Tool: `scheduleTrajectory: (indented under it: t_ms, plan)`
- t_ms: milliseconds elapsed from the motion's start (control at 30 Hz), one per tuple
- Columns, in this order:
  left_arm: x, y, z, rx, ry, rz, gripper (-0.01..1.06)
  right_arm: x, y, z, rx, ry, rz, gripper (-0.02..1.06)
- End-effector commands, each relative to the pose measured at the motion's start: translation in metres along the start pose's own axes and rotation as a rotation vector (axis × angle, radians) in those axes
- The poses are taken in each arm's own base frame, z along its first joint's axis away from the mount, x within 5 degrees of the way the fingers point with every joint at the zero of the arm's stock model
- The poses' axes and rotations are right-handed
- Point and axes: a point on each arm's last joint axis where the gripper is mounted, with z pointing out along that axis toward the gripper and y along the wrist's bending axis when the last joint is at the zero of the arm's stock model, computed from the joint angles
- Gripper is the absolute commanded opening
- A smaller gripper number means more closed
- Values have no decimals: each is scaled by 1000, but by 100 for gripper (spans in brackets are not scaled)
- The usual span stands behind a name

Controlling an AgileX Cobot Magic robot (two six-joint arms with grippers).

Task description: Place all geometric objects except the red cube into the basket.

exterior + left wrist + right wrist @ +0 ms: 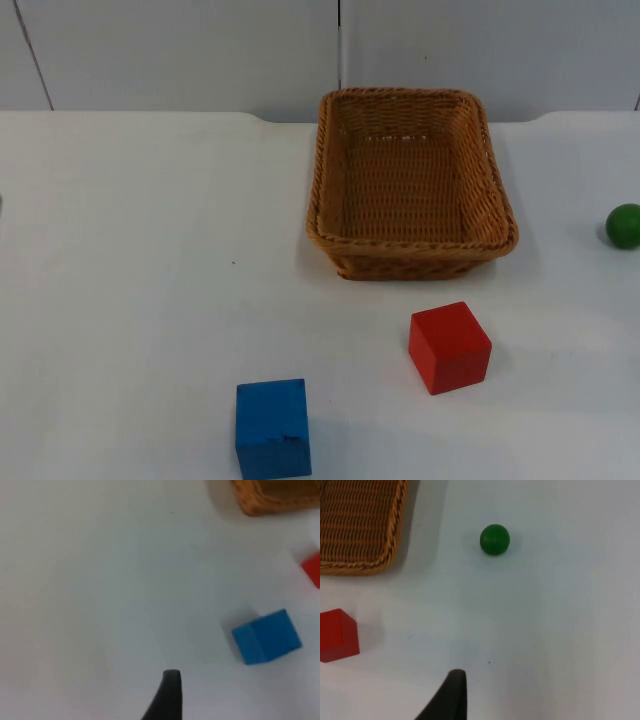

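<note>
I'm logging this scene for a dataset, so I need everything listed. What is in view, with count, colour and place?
basket: one, tan wicker, empty, at the table's far middle near the partition wall.
blue cube: one, blue, on the table at the near edge, left of the red cube.
red cube: one, red, on the table in front of the basket, apart from it.
green ball: one, green, on the table to the right of the basket.
table: one, white.
partition wall: one, grey, behind the table.
left pincer: one, black fingertip above bare table, waiting.
right pincer: one, black fingertip above bare table, nearer than the green ball.
</note>
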Motion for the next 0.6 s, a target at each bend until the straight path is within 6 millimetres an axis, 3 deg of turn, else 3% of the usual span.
scheduleTrajectory:
  t_ms: [0,300,400,433,567]
  plan:
    - [-6,-6,10,68,30,41,79,-2,-1,-1,3,-21,3,105]
    - [-10,-37,67,23,206,185,79,-3,-1,-1,3,-28,3,105]
    - [-7,-62,96,-11,279,255,79,-3,-1,-1,3,-30,3,105]
    - [-7,-62,96,-11,279,255,79,-3,-1,-1,3,-30,3,105]
    - [-6,-85,130,-20,351,309,79,-3,-1,-1,3,-32,3,105]
